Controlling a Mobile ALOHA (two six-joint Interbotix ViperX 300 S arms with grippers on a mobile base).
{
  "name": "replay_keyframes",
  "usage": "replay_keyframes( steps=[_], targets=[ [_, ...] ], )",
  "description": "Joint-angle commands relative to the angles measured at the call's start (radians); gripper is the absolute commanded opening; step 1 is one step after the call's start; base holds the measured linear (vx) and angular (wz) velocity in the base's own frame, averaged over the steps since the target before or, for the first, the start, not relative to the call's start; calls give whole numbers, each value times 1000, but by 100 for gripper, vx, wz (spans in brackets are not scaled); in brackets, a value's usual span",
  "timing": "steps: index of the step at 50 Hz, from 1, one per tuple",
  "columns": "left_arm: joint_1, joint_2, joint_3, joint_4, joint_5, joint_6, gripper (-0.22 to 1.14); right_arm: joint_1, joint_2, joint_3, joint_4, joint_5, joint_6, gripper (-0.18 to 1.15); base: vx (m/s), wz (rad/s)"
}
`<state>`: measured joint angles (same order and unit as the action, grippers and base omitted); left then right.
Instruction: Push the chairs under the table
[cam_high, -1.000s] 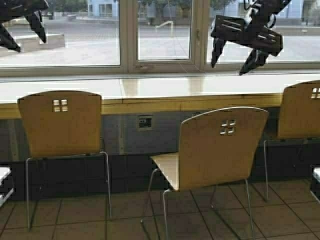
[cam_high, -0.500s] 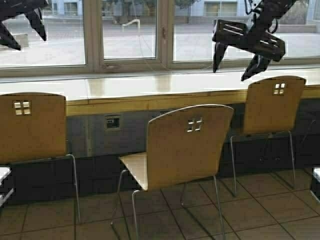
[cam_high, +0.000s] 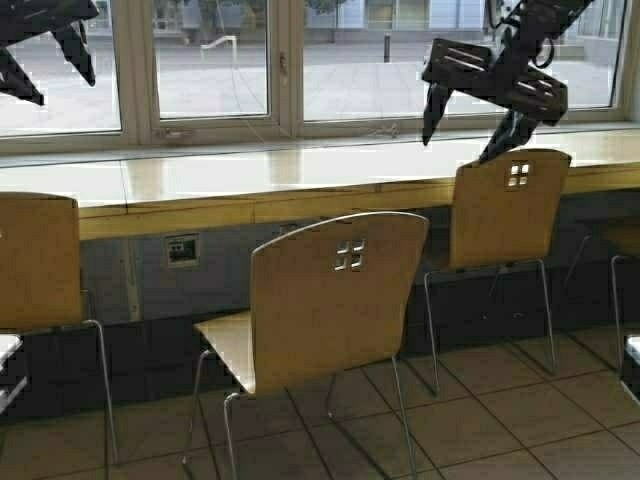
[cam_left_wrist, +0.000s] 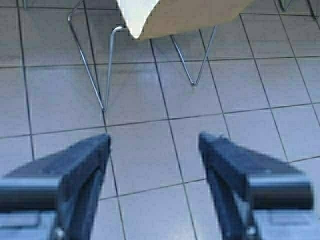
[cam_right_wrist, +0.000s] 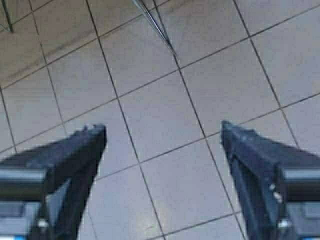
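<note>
Along the window wall runs the table (cam_high: 300, 190), a long light-wood counter whose tabletop is pale and glossy. Middle chair (cam_high: 330, 300) sits pulled out and angled, seat corner toward the robot's left, back well clear of the counter edge, so it looks like the one that needs the push. Right chair (cam_high: 505, 215) is already tucked, back close to the front edge; left chair (cam_high: 35, 260) looks tucked too (mostly cut off, can't be sure). Left gripper (cam_high: 45, 60) and right gripper (cam_high: 470, 115) both hang high above chair height, jaws spread and holding nothing; the wrist views show only floor tiles (cam_right_wrist: 150, 115) between the fingers, plus the chrome legs (cam_left_wrist: 100, 65) of the middle chair. My read: arms are raised to stay clear while the base lines up. Next move needs a gripper brought down behind the middle chair's backrest.
</note>
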<state>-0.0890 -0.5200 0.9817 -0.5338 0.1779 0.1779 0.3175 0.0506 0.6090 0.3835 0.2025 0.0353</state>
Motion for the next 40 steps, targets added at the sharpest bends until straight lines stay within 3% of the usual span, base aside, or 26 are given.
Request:
replay_keyframes(
  steps=[1,8,20,27,40],
  targets=[
    [2,0,-17,-3,-6,2,89,3,-8,-17,25,-3,0,100,17,-6],
    [2,17,-15,-18,-6,-5,89,3,-6,-15,44,-3,0,100,20,-5],
    [2,95,-20,-170,-14,-81,89,3,11,-28,57,-5,0,100,24,-2],
    [-3,179,-40,-353,-34,-176,89,-8,38,-40,77,-3,3,100,27,1],
    [-189,402,-146,-600,-49,-245,89,-11,67,-89,206,-2,37,100,25,-2]
  ],
)
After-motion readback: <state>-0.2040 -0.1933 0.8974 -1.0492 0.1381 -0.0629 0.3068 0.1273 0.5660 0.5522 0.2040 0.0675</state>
